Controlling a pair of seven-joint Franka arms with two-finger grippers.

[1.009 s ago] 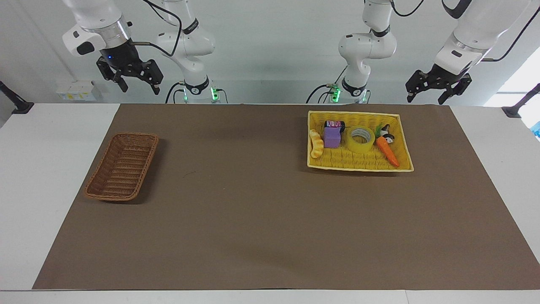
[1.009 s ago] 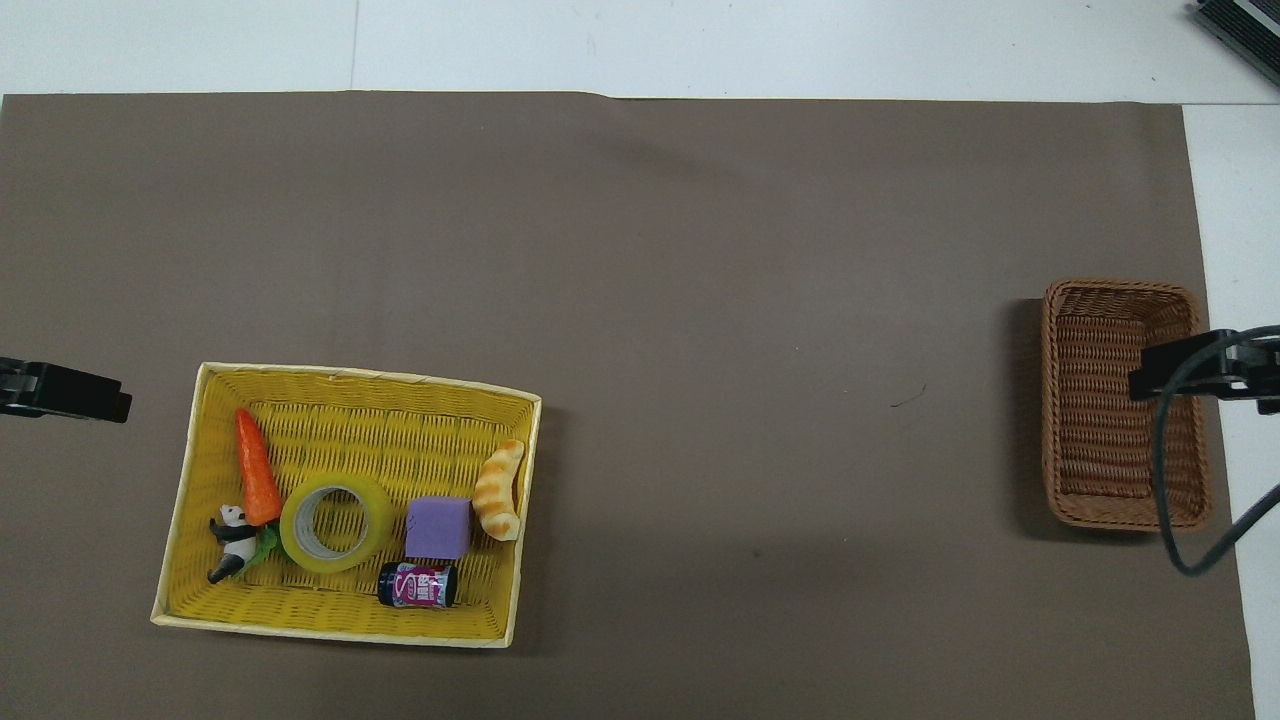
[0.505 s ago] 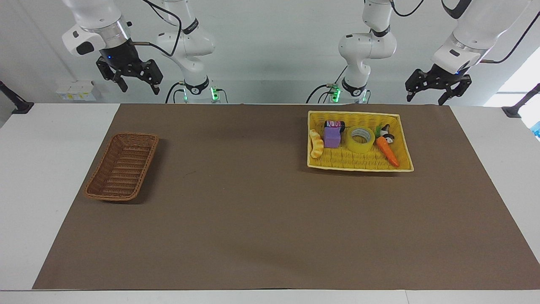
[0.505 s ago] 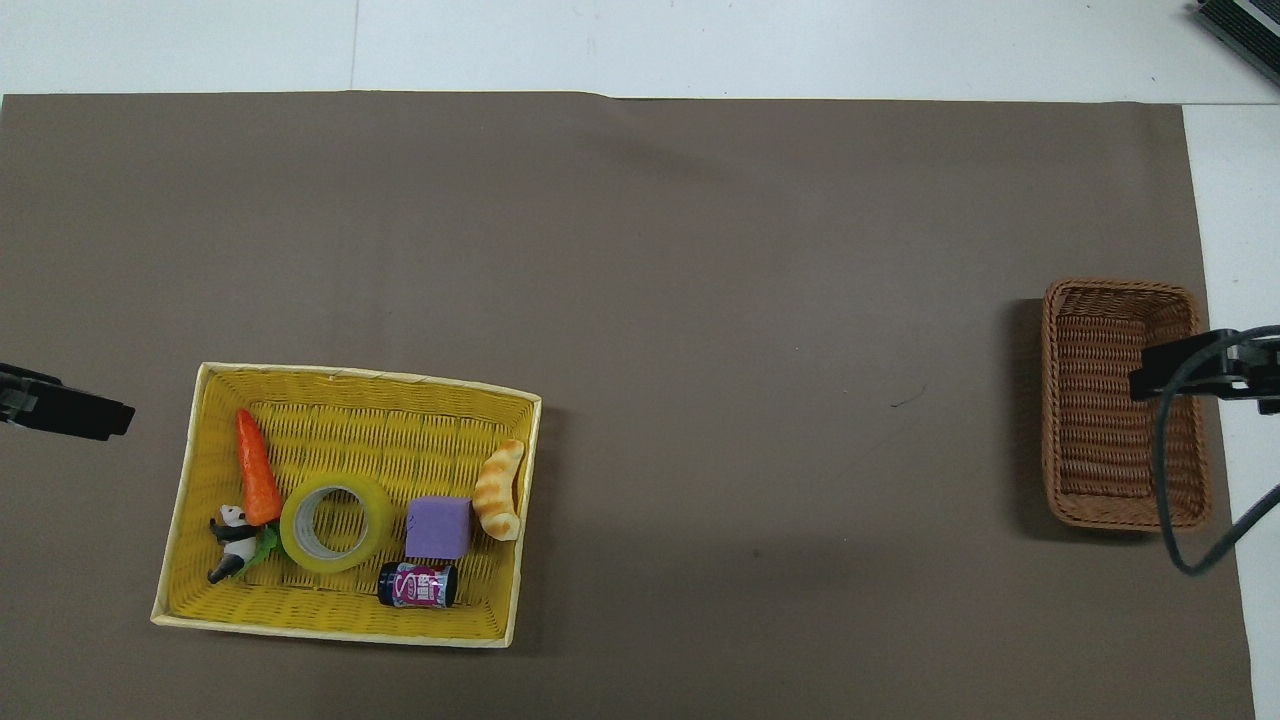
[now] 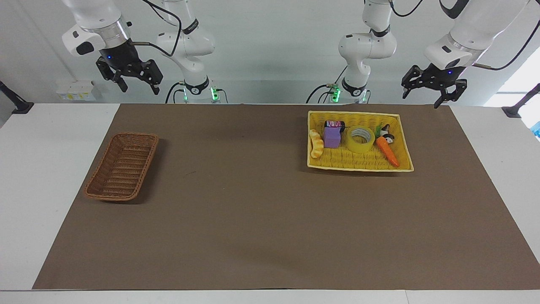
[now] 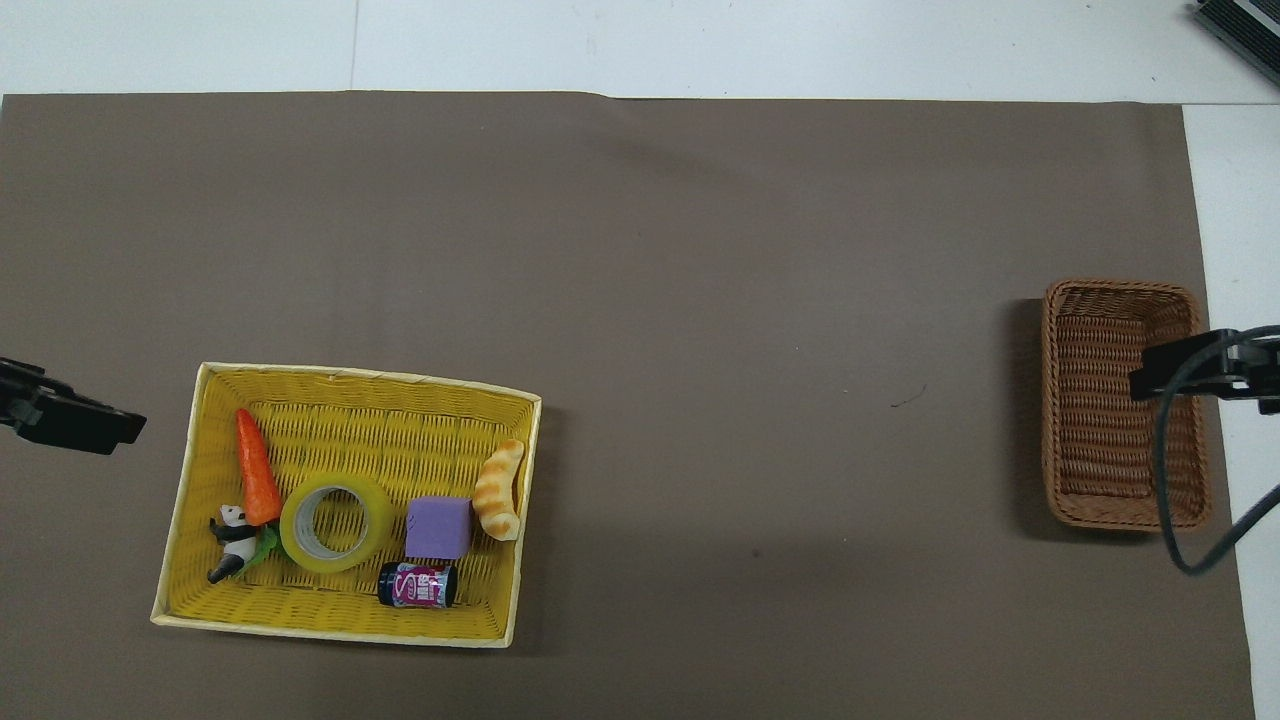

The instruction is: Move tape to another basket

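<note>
Glossy translucent-yellow tape (image 5: 360, 139) ring, pale core, lay flat in the stiff yellow woven basket (image 5: 358, 162), between a matte purple block (image 5: 332, 137) and a carrot (image 5: 387, 150). The oblong brown wicker basket (image 5: 121, 165) sat at the right arm's end. Left gripper (image 5: 434, 89), jaws wide, holding nothing, had shifted toward the yellow basket; overhead cropped it. Right gripper (image 5: 131, 78), wide, empty, waited; its cable crossed the wicker overhead.
</note>
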